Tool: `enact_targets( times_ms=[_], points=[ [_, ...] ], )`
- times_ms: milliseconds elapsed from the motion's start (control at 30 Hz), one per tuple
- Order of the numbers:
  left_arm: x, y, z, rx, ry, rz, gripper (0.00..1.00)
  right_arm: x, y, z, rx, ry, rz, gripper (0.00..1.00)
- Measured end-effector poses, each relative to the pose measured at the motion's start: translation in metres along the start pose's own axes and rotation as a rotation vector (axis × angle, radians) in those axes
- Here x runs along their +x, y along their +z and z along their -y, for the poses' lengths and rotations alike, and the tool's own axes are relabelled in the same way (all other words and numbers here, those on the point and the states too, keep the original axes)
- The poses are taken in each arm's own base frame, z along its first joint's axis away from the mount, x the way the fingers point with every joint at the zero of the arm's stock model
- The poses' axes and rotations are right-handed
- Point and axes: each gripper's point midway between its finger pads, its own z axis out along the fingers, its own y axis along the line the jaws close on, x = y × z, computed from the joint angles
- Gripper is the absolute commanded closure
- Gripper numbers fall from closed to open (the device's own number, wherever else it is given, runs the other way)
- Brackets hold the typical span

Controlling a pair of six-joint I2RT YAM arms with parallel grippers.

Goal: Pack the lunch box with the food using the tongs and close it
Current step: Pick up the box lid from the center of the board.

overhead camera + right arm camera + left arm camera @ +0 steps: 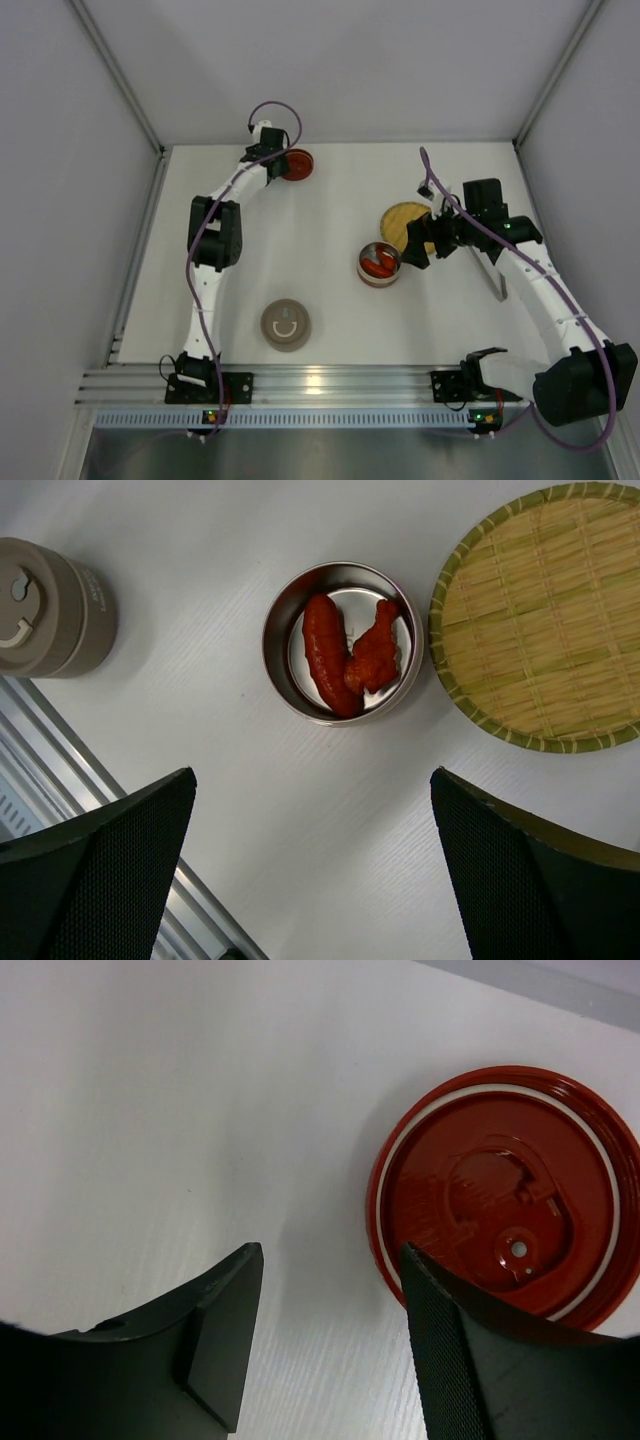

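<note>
The lunch box is a round steel tin [379, 263] [343, 645] holding two elongated red pieces of food [350, 655]. Its red lid [297, 164] [510, 1190] lies flat at the far left of the table. My left gripper [283, 163] [330, 1252] hovers at the lid's near-left edge, jaws apart with only bare table between them; the right finger [450, 1360] overlaps the lid's rim. My right gripper [415, 245] [312, 775] stands wide open and empty just short of the tin. The grey tongs [497, 283] lie on the table to the right of the tin.
A round yellow woven plate [405, 225] [545, 620] sits right beside the tin. A closed beige round container [286, 325] [50, 605] stands near the front. An aluminium rail [330, 385] runs along the near edge; grey walls enclose the table.
</note>
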Motion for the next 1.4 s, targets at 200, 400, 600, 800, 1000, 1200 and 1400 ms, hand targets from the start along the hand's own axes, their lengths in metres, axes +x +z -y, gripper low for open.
enact_targets(
  times_ms=[200, 400, 600, 800, 1000, 1200, 1400],
  points=[
    [0.006, 0.004, -0.005, 0.008, -0.023, -0.031, 0.66, 0.000, 0.000, -0.001, -0.010, -0.007, 0.003, 0.01],
    [0.019, 0.000, -0.002, 0.057, -0.013, -0.102, 1.00, 0.000, 0.000, -0.002, -0.014, -0.016, 0.004, 0.01],
    [0.056, -0.051, -0.003, 0.178, 0.008, -0.263, 1.00, 0.001, -0.003, 0.002, -0.005, -0.092, -0.004, 0.01],
    [0.066, -0.139, 0.007, 0.367, 0.022, -0.435, 1.00, -0.021, -0.023, 0.014, 0.064, -0.330, 0.019, 0.01],
    [0.044, -0.227, 0.018, 0.560, 0.087, -0.480, 1.00, -0.047, -0.060, -0.001, 0.107, -0.678, 0.151, 0.01],
    [0.073, -0.286, 0.031, 0.712, 0.172, -0.615, 1.00, -0.073, -0.069, -0.035, 0.069, -1.010, 0.230, 0.01],
    [0.111, -0.331, 0.048, 0.830, 0.247, -0.750, 1.00, -0.073, -0.048, -0.118, -0.098, -1.389, 0.281, 0.01]
  ],
)
